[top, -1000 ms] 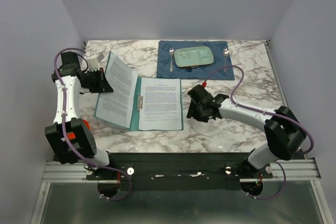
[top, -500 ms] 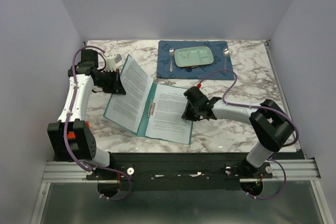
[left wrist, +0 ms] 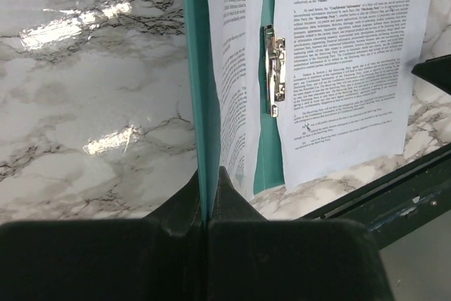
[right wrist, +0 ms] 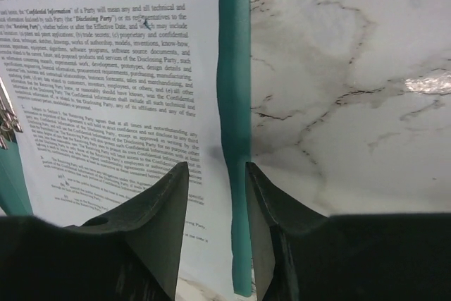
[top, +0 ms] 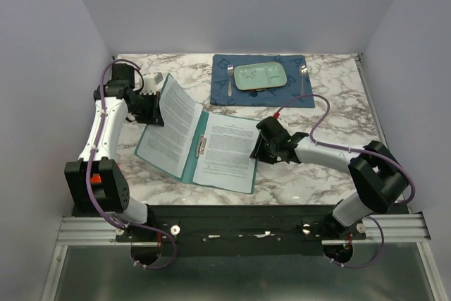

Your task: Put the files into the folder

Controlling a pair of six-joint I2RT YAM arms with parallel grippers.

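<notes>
Top external: on the counter [top: 296, 181] the folder [top: 189, 166] lay open, files [top: 225, 149] on both leaves. Left gripper [left wrist: 208, 174] jaws clamped the left leaf's edge, tilting it up, probably to close. Right gripper [right wrist: 215, 168] jaws stood apart, straddling the right leaf's edge.

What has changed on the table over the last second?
The left fingers, shut on the left leaf of the folder, carried it rightward, skewing the folder clockwise. The right fingers, open, straddled its right edge. Green plate and placemat stayed put.
</notes>
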